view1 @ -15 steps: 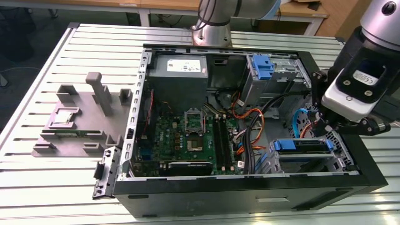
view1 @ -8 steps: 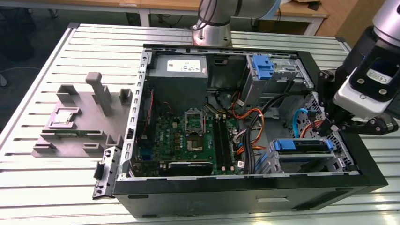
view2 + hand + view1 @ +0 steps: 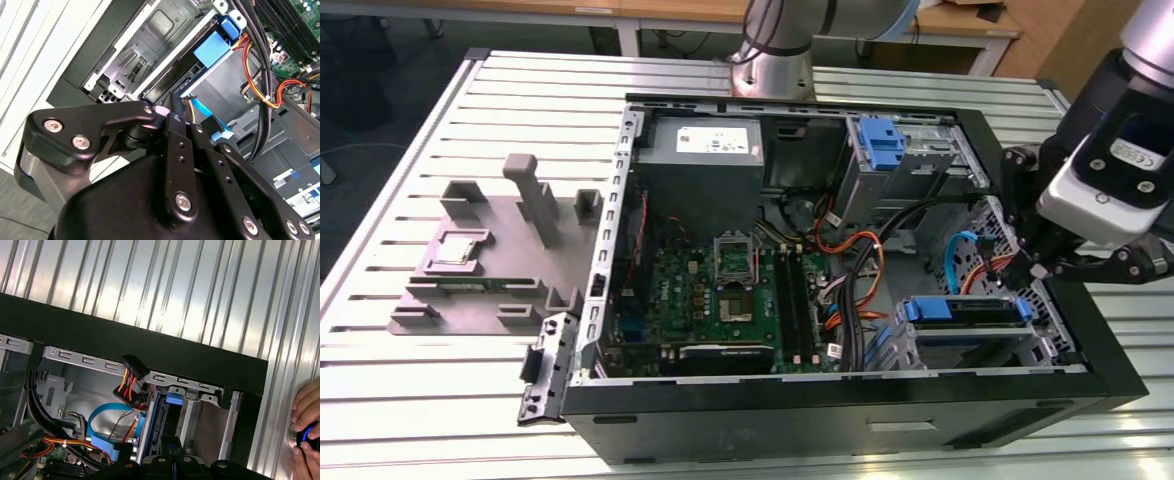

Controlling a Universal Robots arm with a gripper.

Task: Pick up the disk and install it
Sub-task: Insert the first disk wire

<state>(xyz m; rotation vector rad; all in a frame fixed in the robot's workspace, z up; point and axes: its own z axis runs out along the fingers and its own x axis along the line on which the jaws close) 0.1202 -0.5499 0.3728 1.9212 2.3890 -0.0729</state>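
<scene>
Disk [image 3: 963, 312], framed by its blue caddy, lies in the drive cage [image 3: 1014, 345] at the corner of the open computer case [image 3: 854, 425] nearest the camera, on the exterior view's right. Your gripper [image 3: 1034, 270] hangs just above that cage, over the case wall on the exterior view's right, and the cables beside the disk are the things nearest to it. The gripper is pressed together.

A blue data cable [image 3: 961, 262] loops between gripper and cage. A bundle of orange and black power leads [image 3: 861, 270] runs from beside the motherboard [image 3: 720, 300] toward the same corner, crowding the space around the cage.

Count two blue caddies in the case. One frames the disk. The second caddy [image 3: 881, 145] stands in the bay at the far corner on the exterior view's right, with one grey power supply [image 3: 700, 145] further along the far wall.

Outside the case, one grey fixture [image 3: 480, 290] sits on the slatted worktop [image 3: 454, 400] toward the exterior view's left edge, with one processor chip [image 3: 459, 247] resting on it. Your arm's base [image 3: 774, 60] stands at the worktop's far edge.

In the first wrist view a person's hand [image 3: 306, 405] rests on a round button [image 3: 304, 435] lit blue, beyond the case wall.
</scene>
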